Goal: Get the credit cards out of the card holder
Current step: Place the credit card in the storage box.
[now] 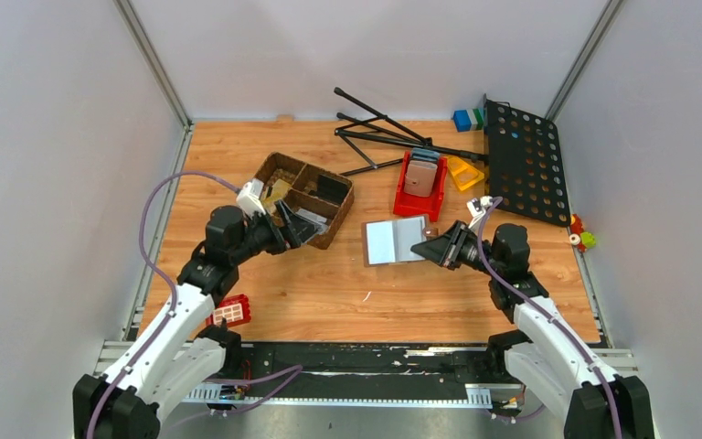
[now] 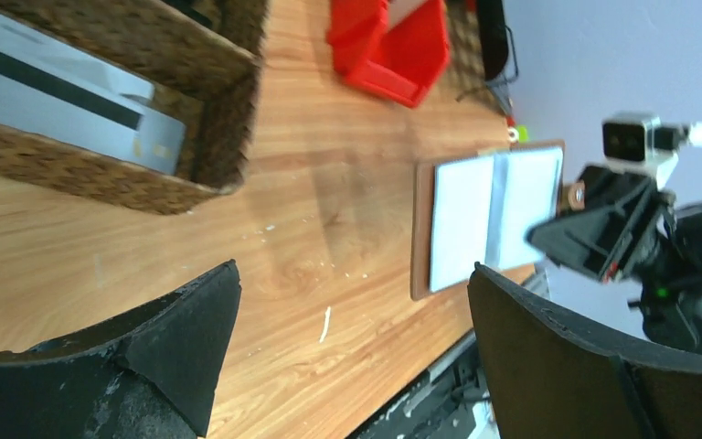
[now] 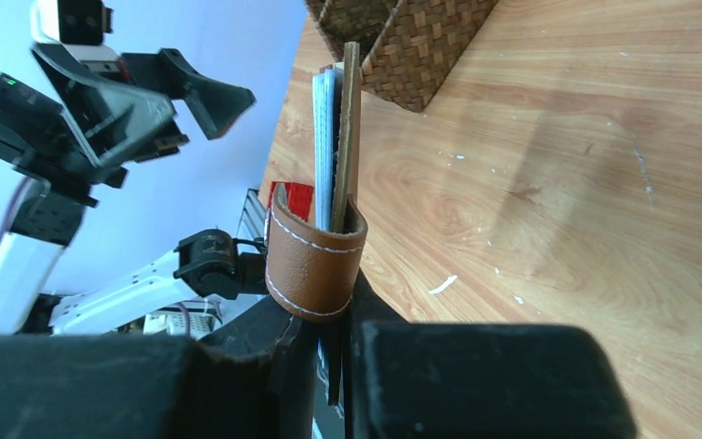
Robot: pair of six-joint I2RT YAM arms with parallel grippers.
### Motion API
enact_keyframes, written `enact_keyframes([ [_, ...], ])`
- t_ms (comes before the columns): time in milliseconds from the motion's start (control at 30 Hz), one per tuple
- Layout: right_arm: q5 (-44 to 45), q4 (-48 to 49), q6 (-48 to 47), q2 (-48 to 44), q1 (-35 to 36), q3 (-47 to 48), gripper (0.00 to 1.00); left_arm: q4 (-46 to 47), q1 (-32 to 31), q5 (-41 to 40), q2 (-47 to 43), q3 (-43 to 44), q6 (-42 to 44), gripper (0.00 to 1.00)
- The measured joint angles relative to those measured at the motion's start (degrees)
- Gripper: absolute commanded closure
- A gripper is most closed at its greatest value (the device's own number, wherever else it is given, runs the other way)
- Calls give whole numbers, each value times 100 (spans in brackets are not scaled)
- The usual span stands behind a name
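My L hand (image 2: 352,274) is wide open and empty over the basket (image 2: 101,178), w/ a card (image 2: 64,96) and other things inside. R hand (image 3: 324,329) is clamped on the card holder (image 1: 393,240), mid-worktop. Next, I reckon: L to holder, needs a thin pinch on another card.

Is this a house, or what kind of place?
Probably a robot practice booth, not a house: a left arm and right arm bolted to a wooden table, plain pale walls boxing it in, and props like a wicker basket.

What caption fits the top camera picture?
Right end effector pinches the open brown leather card holder while the open left end effector hovers by the woven brown basket.
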Motion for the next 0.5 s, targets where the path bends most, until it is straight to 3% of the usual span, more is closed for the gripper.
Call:
enact_keyframes([
  [333, -269, 706, 520, 164, 0, -122, 98, 1631, -1458, 417, 120, -914, -157, 0],
  [500, -299, 739, 599, 133, 0, -162, 100, 2065, -1759, 219, 157, -938, -52, 0],
])
